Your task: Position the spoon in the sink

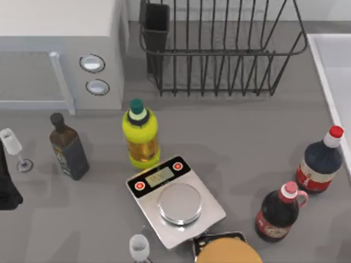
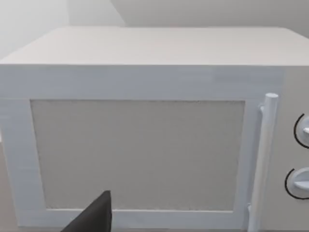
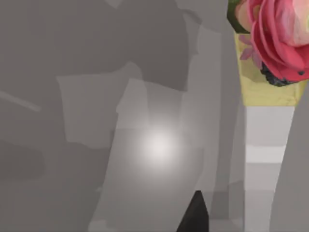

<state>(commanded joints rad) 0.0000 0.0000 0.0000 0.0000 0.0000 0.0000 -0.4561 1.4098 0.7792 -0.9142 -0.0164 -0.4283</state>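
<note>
The large pale basin of the sink (image 1: 330, 60) with its raised rim lies at the table's right edge, nearer my right arm. No spoon can be made out among the bottles (so its long axis is unknown). Whether either gripper is spread or pressed together I cannot tell; the left arm sits at the table's left edge, facing the white boxy microwave (image 2: 145, 135).

The grey desk (image 1: 236, 137) carries a white microwave (image 1: 60, 49) at far left and a black wire dish rack (image 1: 219, 49) beside it. The sink (image 1: 334, 71) sits at the far right edge. A yellow oil bottle (image 1: 141, 134) stands mid-desk, just beyond a silver kitchen scale (image 1: 175, 200). A dark bottle (image 1: 68, 147) stands left; two red-capped bottles (image 1: 318, 161) stand right.
</note>
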